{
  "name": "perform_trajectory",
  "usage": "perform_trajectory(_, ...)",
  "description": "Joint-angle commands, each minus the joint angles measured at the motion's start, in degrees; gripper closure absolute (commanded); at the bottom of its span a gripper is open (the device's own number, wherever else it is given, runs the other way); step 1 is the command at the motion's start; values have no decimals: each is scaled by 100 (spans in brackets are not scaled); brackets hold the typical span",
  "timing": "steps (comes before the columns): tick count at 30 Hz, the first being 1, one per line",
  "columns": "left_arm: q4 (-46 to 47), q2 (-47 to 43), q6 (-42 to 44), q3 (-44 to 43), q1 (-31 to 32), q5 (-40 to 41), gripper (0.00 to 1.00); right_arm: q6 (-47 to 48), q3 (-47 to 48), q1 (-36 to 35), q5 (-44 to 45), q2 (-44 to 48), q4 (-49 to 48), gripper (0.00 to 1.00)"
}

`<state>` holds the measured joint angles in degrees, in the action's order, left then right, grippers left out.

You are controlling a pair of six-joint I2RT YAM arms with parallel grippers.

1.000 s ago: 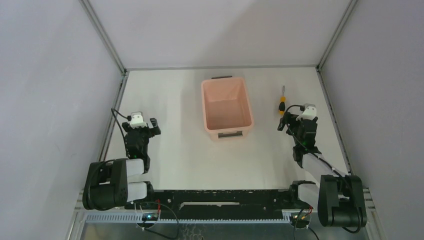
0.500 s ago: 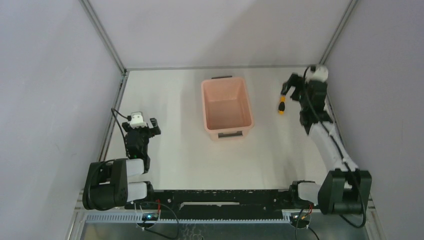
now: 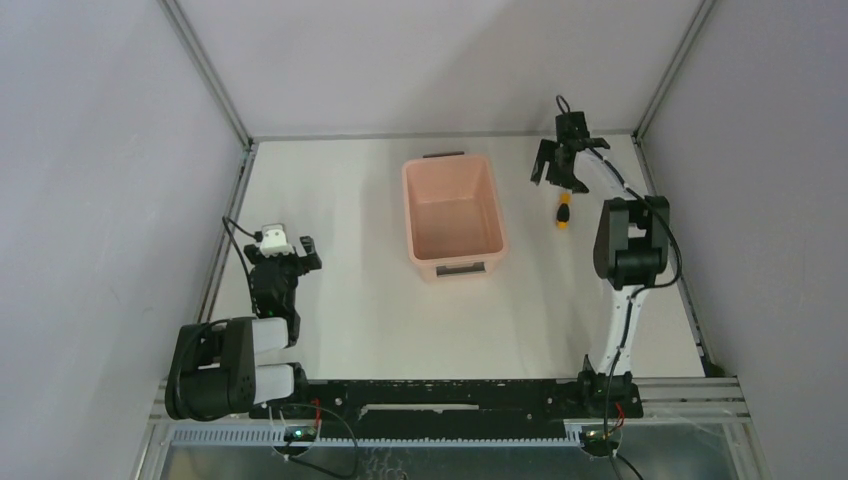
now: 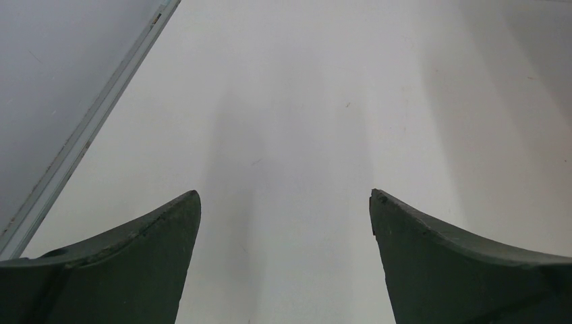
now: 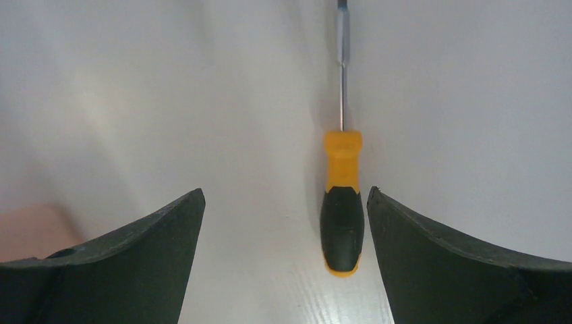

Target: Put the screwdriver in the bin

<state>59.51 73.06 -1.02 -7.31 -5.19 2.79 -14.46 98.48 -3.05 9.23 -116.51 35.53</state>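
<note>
my right hand [image 5: 283, 196] was wide open, held nothing, over screwdriver [image 5: 342, 223] upper right | bin [image 3: 408, 215] was empty | grasp+drop remained

Robotics laboratory test cell, white tabletop [image 3: 370, 300] walled by grey panels [image 3: 100, 150] on aluminium framing [image 3: 205, 70], left arm [image 3: 262, 335] and right arm [image 3: 628, 250] bolted to a black rail [image 3: 440, 393], exposed wiring [image 3: 335, 425].

White table [image 3: 370, 310]; grey walls [image 3: 100, 150]; metal corner posts [image 3: 205, 70]
</note>
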Motion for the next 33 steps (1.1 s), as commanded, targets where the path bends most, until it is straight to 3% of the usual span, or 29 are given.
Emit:
perform_trajectory(1, 263, -116, 49, -281, 22, 29, 0, -2, 474, 102, 264, -473, 823, 2)
perform_trajectory(8, 260, -116, 49, -285, 22, 29, 0, -56, 421, 263, 92, -1079, 884, 4)
perform_trajectory(12, 263, -116, 49, -281, 27, 29, 0, -7, 269, 261, 85, -1197, 856, 15)
perform_trajectory(14, 263, -115, 49, -286, 22, 29, 0, 3, 229, 261, 66, -1180, 871, 31)
perform_trajectory(15, 263, -116, 49, -283, 23, 27, 0, 16, 245, 373, 28, -1155, 883, 50)
perform_trajectory(17, 262, -116, 49, -281, 27, 29, 0, 39, 271, 446, -17, -1053, 898, 78)
perform_trajectory(19, 263, -116, 49, -280, 24, 28, 0, 101, 349, 474, -37, -900, 965, 96)
perform_trajectory(20, 263, -116, 49, -280, 22, 29, 0, 133, 394, 479, -10, -802, 1029, 100)
perform_trajectory(29, 263, -121, 49, -282, 25, 29, 0, 233, 927, 329, 433, 606, 2001, 100)
perform_trajectory(33, 262, -110, 49, -280, 26, 29, 0, 333, 1143, -328, 857, 1058, 2512, 99)
